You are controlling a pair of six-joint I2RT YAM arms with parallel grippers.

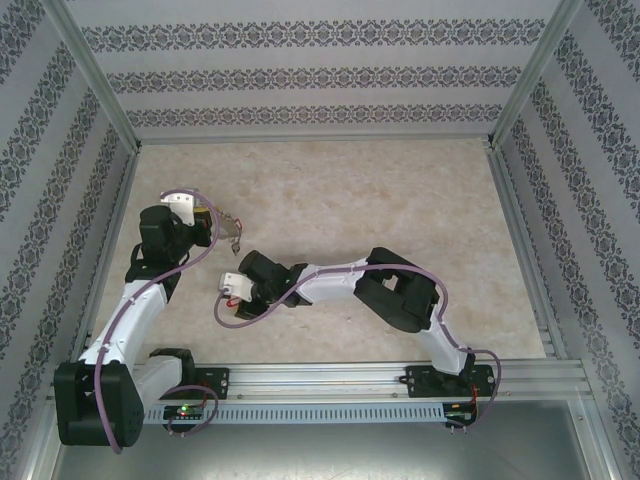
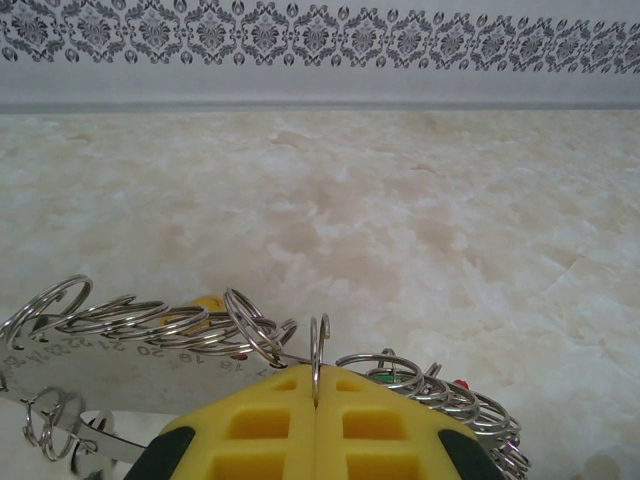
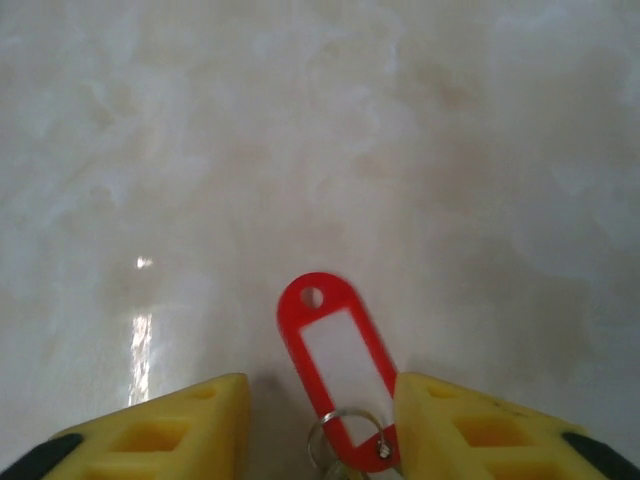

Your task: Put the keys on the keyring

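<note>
Pinching keyring (image 2: 314, 345) wire, left gripper (image 2: 316, 385) closed; right gripper (image 3: 318, 388) half-open around red-tagged key (image 3: 335, 350), blade cut off.

keyring (image 2: 314, 360): 1 | red key tag (image 3: 335, 355): 1 | small rings (image 2: 160, 320): over ten, exact count unclear

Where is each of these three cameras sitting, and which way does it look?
Top camera: fixed above and behind the arms, looking down on the table; shows both arms, left hand and right hand.
Left wrist camera: on the left arm, looking low across the table to the back wall; left fingers shut on the keyring.
Right wrist camera: looks steeply down at the table; its right fingers stand apart around a red tag.
Shared: top and right wrist views both show the red tag.
</note>
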